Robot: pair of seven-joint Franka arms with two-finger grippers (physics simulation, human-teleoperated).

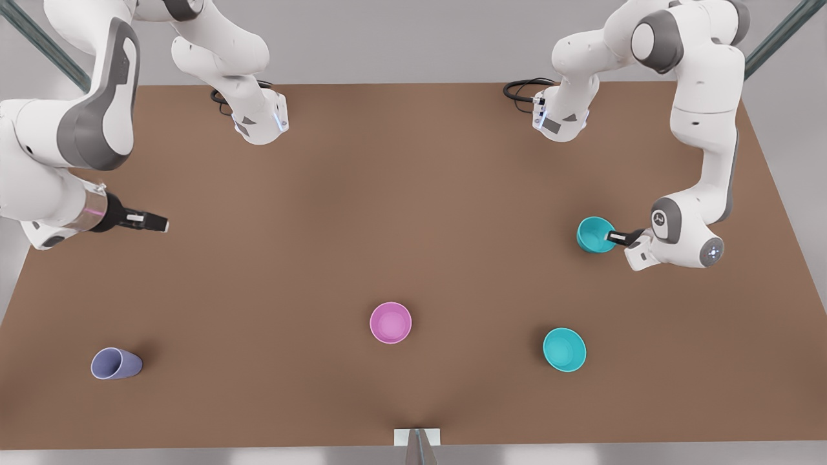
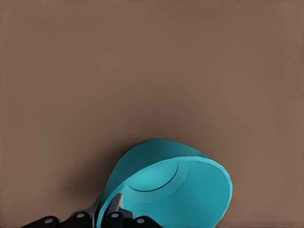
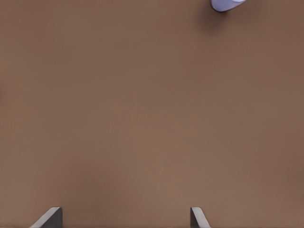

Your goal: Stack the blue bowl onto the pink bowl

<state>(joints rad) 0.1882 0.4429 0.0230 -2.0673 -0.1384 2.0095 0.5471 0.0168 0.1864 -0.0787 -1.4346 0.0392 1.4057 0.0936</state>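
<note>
The left claw [image 1: 612,237] is pinching the rim of the blue bowl [image 1: 594,234] at the front view's right, one finger inside the wall and one outside, as the left wrist view shows [image 2: 116,216]. A rim pinch suits a thin-walled bowl too broad to span, and it is leaving the base free to settle into another bowl. The blue bowl [image 2: 175,187] is tilting in that grip, its mouth turned partly sideways; whether it is clear of the surface [image 1: 413,213] is hard to judge from here, though it seems lifted.

The pink bowl [image 1: 390,322] is sitting upright near the front edge, mouth up and open to receive, well apart from the carried bowl. A second teal bowl [image 1: 564,349] is resting toward the front right, off the line between the two, so the carry probably doesn't call for a path passing above it.

The right claw [image 1: 155,223] is waiting at the front view's left, fingers spread wide [image 3: 50,219] and holding nothing, above bare surface. A lavender cup [image 1: 115,363] is lying on its side nearby.
</note>
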